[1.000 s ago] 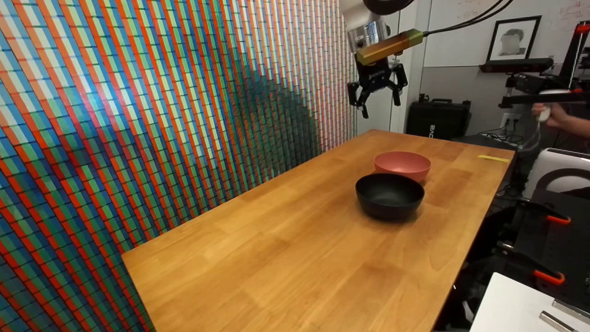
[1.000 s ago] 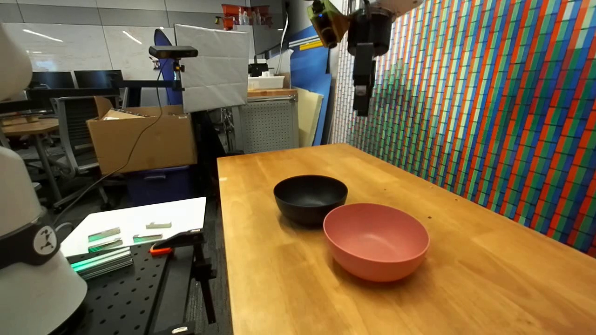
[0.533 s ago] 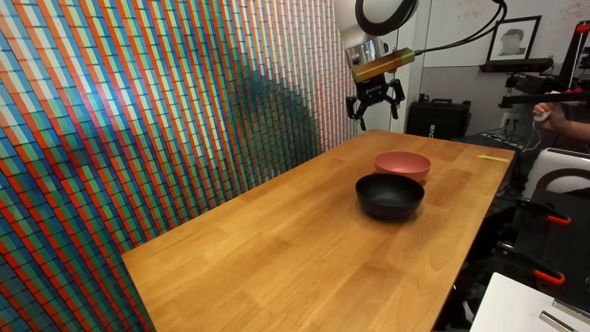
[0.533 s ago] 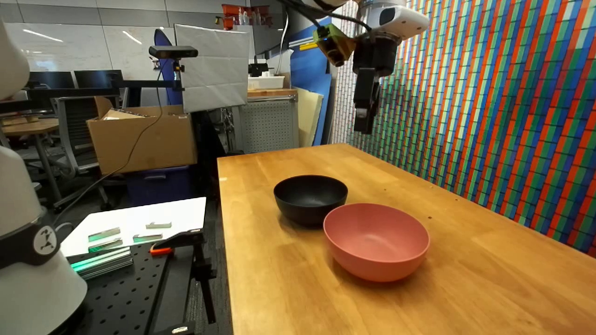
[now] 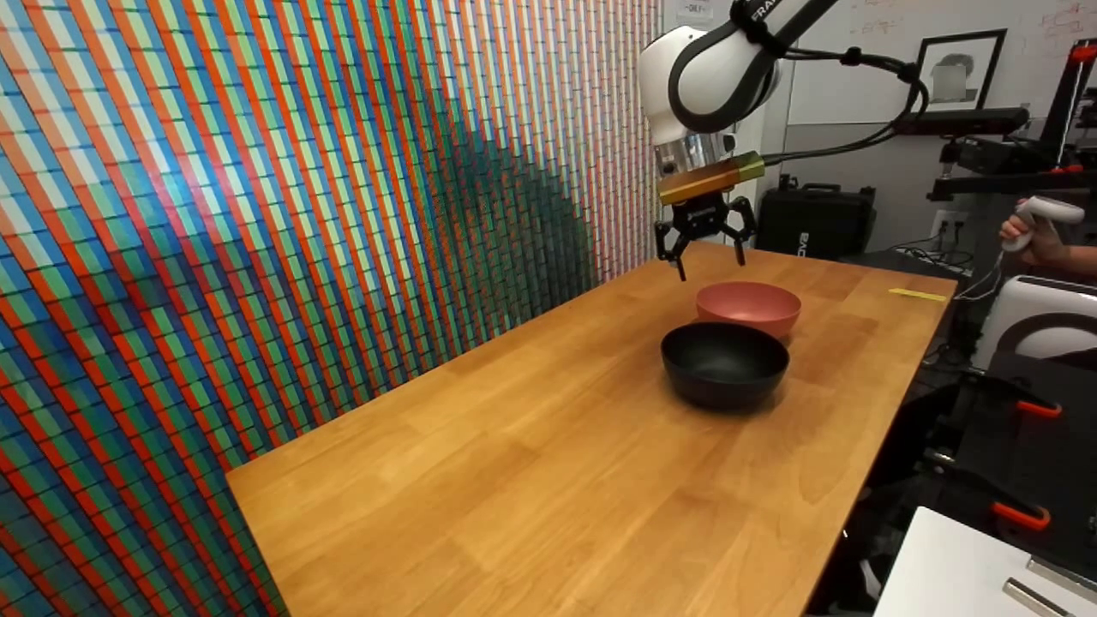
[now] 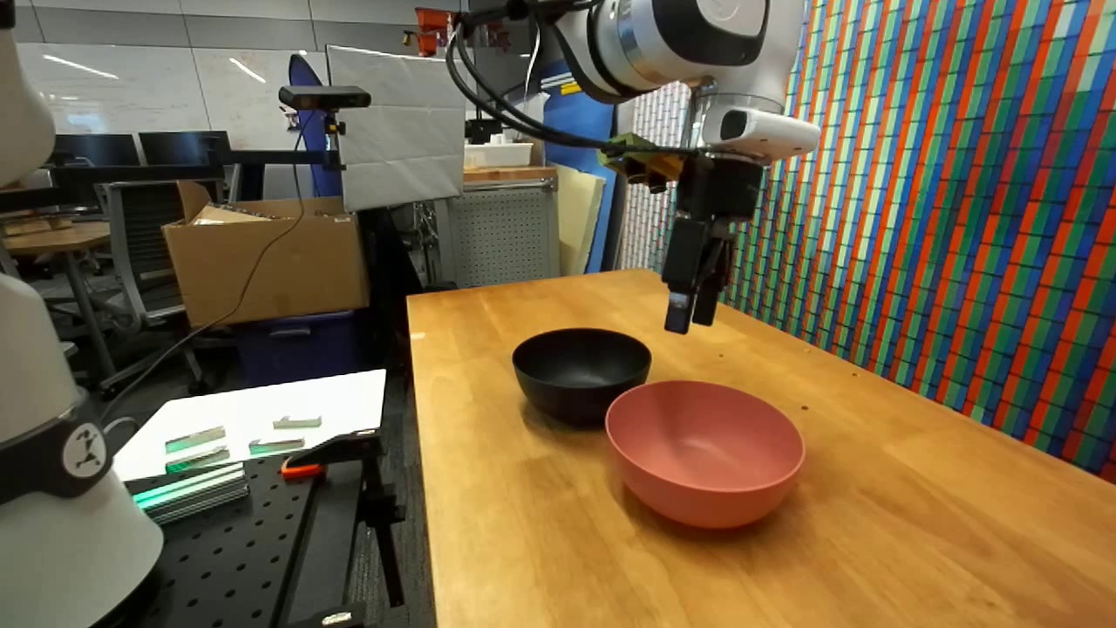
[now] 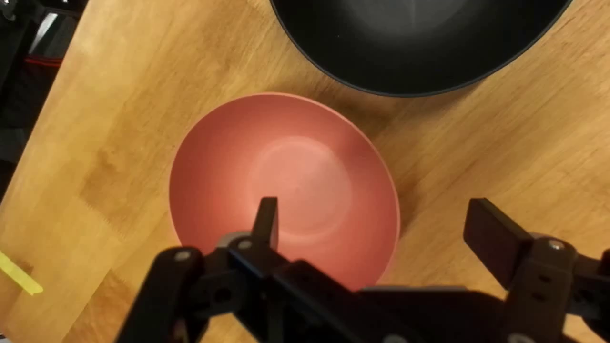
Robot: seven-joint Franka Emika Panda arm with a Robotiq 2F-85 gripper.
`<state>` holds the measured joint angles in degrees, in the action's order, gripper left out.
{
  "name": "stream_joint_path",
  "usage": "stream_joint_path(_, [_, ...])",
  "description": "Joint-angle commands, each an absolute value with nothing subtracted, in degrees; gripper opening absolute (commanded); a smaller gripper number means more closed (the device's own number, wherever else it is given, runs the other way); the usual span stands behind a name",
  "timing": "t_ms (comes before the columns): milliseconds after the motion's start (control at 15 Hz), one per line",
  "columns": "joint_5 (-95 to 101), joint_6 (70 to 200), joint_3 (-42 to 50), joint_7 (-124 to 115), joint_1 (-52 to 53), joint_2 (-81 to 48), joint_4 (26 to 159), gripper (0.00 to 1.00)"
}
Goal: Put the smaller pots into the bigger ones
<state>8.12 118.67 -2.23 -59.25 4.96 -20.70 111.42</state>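
The smaller pot is a salmon-red bowl (image 6: 704,462) upright on the wooden table; it also shows in an exterior view (image 5: 748,304) and in the wrist view (image 7: 300,166). The bigger one is a black bowl (image 5: 725,368), upright and close beside the red bowl, also in an exterior view (image 6: 581,371) and cut by the top edge of the wrist view (image 7: 414,47). My gripper (image 5: 711,265) is open and empty above the table near the red bowl's wall-side rim. In the wrist view my gripper (image 7: 373,205) has one finger over the red bowl's inside and the other beyond its rim.
A patterned tile wall (image 5: 343,214) runs along one long side of the table (image 5: 514,480). A yellow strip (image 5: 917,294) lies at a table end. A black bench with clamps (image 5: 1020,514) and a white board (image 6: 261,410) stands along the opposite side.
My gripper has come down towards the red bowl, staying open, and more of the arm shows in both exterior views. Both bowls have stayed in place.
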Motion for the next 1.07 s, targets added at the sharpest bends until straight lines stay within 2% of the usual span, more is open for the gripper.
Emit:
stream_joint_path(0, [7.97,122.21,0.04,-62.16,6.49,-22.35,113.37,1.00])
stream_joint_path(600, [12.22,134.55,3.82,-71.79,10.84,-27.03,116.32,1.00])
stream_joint_path(667, [12.45,135.08,4.01,-72.40,11.24,-27.30,116.34,0.75])
stream_joint_path(733, [12.85,135.34,4.24,-73.02,11.71,-27.61,116.46,0.73])
stream_joint_path(1000, [13.42,135.53,4.53,-74.40,12.65,-27.53,117.02,0.42])
